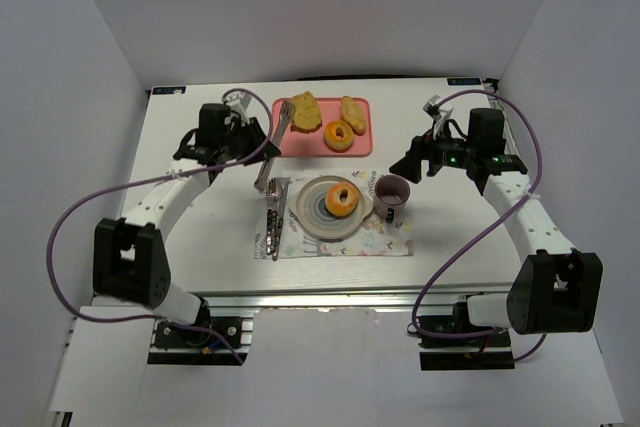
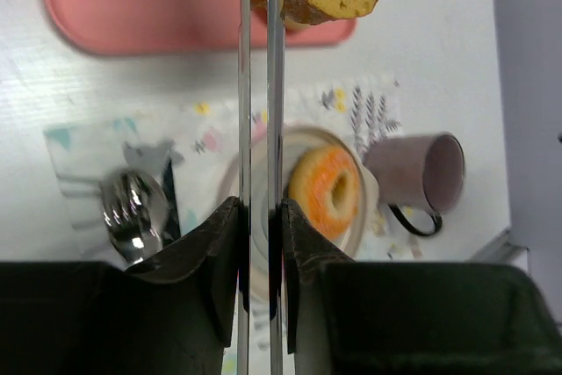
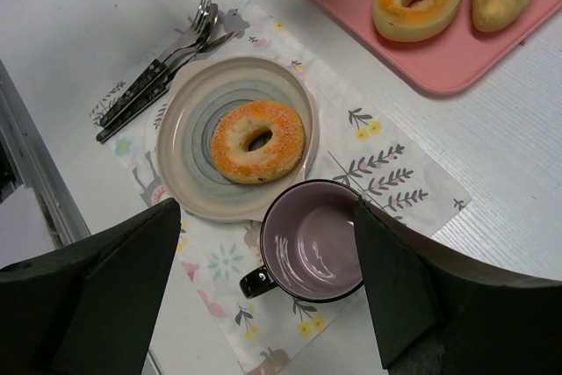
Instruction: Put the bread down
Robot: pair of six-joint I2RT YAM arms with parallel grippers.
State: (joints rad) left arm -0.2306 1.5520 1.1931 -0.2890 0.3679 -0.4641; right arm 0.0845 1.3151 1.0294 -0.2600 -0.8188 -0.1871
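Pink rectangular plastic tray point(image 1: 364, 145), at the far side of the white table point(image 1: 220, 247), carries the stock: an elongated bread piece point(image 1: 352, 110) and an orange-crusted ring bagel point(image 1: 339, 136).

Top view. Nearer the arms, a floral paper placemat point(image 1: 395, 242) bears a pale ringed ceramic plate point(image 1: 303, 212) holding another ring bagel point(image 1: 342, 198), with a mauve mug point(image 1: 390, 195) and dark-handled cutlery point(image 1: 272, 232) at its sides. The left gripper point(image 1: 255, 142) carries slim metal tongs point(image 1: 268, 167) holding up a golden torn slice of bread, a tool that keeps its fingers off the food. The right gripper point(image 1: 410, 165) hangs beside the mug, clear of the plate.

Left wrist view. Both fingers point(image 2: 219, 243) squeeze the two tong blades together; the blade tips meet the slice's edge above the tray's near rim. The slice has left the tray. The plate lies along the blades' line, probably the destination.

Right wrist view. Fingers point(image 3: 132, 261) are spread wide above the mug, holding nothing, apparently kept out of the way.
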